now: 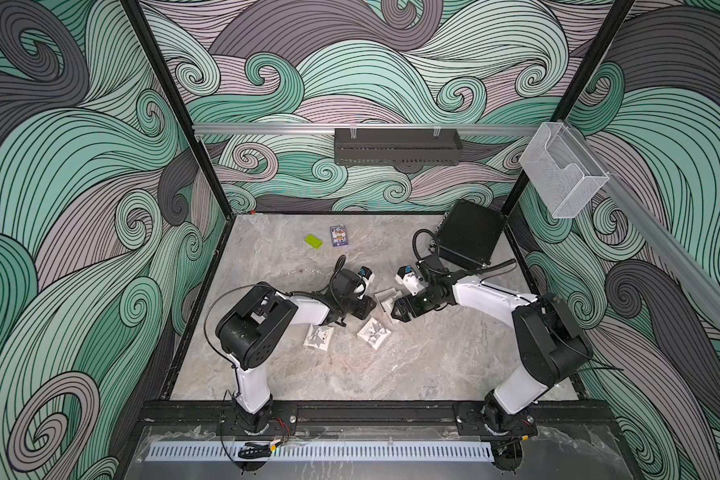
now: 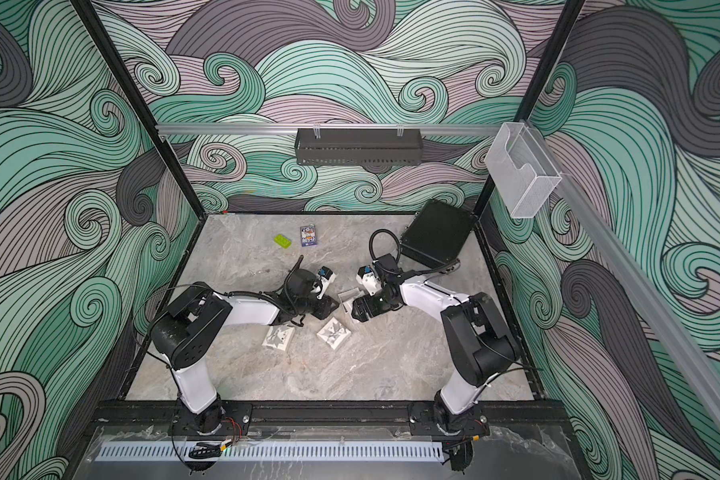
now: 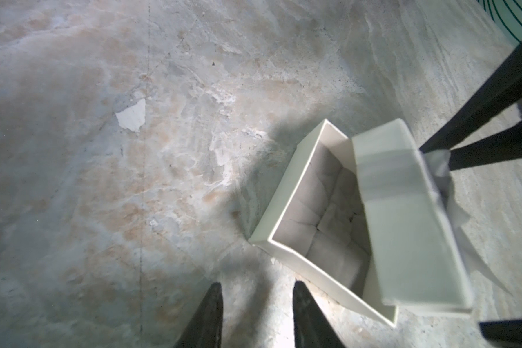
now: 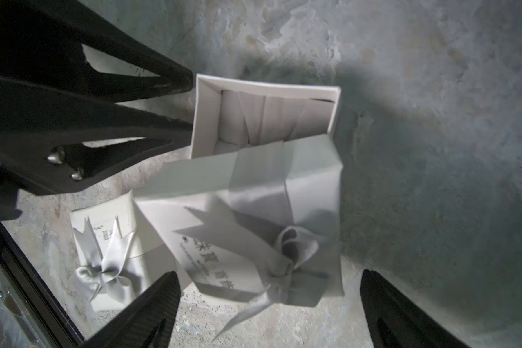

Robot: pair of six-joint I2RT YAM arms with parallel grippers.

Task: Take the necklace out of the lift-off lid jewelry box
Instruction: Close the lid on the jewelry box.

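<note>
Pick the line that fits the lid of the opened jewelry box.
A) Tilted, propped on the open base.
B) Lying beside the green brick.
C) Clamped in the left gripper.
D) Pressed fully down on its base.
A: in the right wrist view the lid, with its bow, leans tilted over the rim of the open base, and the right gripper stands open either side of it.

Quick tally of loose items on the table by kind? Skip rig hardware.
Closed white bowed boxes: 2
Open white box base: 1
Loose lid with bow: 1
Green brick: 1
Card pack: 1
Black case: 1
Silvery chain: 1
Total: 8
</note>
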